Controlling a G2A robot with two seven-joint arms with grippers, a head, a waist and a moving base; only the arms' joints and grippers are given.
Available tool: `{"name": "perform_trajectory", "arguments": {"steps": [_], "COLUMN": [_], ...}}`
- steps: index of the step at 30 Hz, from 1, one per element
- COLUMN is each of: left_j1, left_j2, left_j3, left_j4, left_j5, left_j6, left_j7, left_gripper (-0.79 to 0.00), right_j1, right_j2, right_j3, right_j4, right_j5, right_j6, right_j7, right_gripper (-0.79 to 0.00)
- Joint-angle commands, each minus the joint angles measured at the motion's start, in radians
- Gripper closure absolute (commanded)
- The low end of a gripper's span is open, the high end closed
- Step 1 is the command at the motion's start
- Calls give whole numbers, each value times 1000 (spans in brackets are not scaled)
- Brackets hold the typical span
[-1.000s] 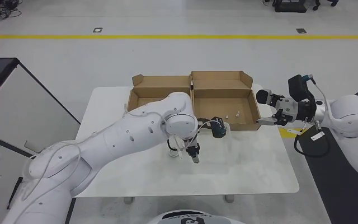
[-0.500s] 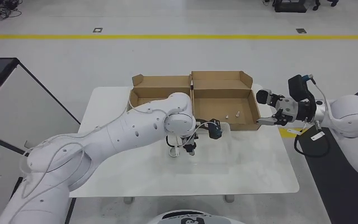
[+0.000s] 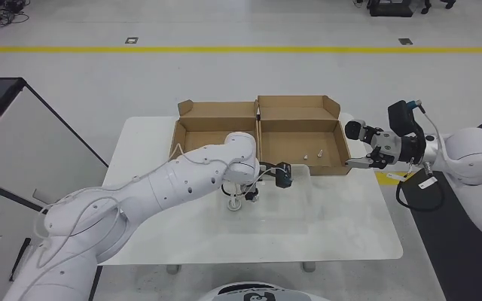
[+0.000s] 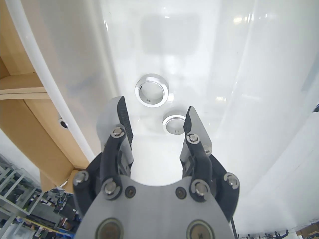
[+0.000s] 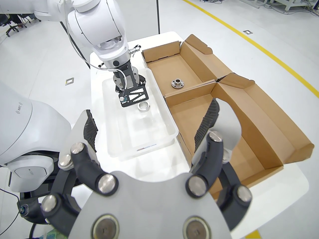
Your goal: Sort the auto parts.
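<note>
In the left wrist view a finger [image 4: 197,131] of the left hand [image 4: 155,106] covers one edge of the smaller ring [image 4: 167,121]. A small metal piece [image 4: 62,123] beyond the clear tray [image 4: 56,93] is half cut off by its wall, leaving too little to name. From above, the left arm [image 3: 188,180] hides much of the tray and of the left box [image 3: 202,140] floor. Two specks [image 3: 319,150] in the right box [image 3: 294,143] are too small to tell. The right hand [image 5: 151,106] blocks part of that box.

Ring [image 4: 151,93] just beside second ring [image 4: 174,124] in tray [image 5: 149,146] on table [image 3: 339,226], box [image 5: 162,68] with hub [image 5: 177,83] inside at tray's 11 o'clock, second box [image 3: 290,143] at 1 o'clock.
</note>
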Motion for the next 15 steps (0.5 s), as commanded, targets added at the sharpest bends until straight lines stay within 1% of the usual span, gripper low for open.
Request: {"name": "perform_trajectory", "arguments": {"steps": [1, 2, 6, 7, 15], "left_j1": [-1, 0, 4, 6, 18], "left_j2": [-4, -6, -20, -24, -58], "left_j3": [0, 0, 0, 0, 0], "left_j4": [8, 13, 34, 39, 89], "left_j5": [8, 11, 34, 38, 81], "left_j6": [-14, -20, -26, -28, -45], "left_j7": [14, 20, 27, 28, 46], "left_gripper": [-477, -449, -425, -391, -369], "right_j1": [0, 0, 0, 0, 0], "right_j2": [0, 0, 0, 0, 0], "right_j3": [0, 0, 0, 0, 0], "right_j4": [0, 0, 0, 0, 0], "right_j5": [0, 0, 0, 0, 0], "right_j6": [0, 0, 0, 0, 0], "right_j7": [0, 0, 0, 0, 0], "right_gripper": [-785, -785, -785, -785, -785]}}
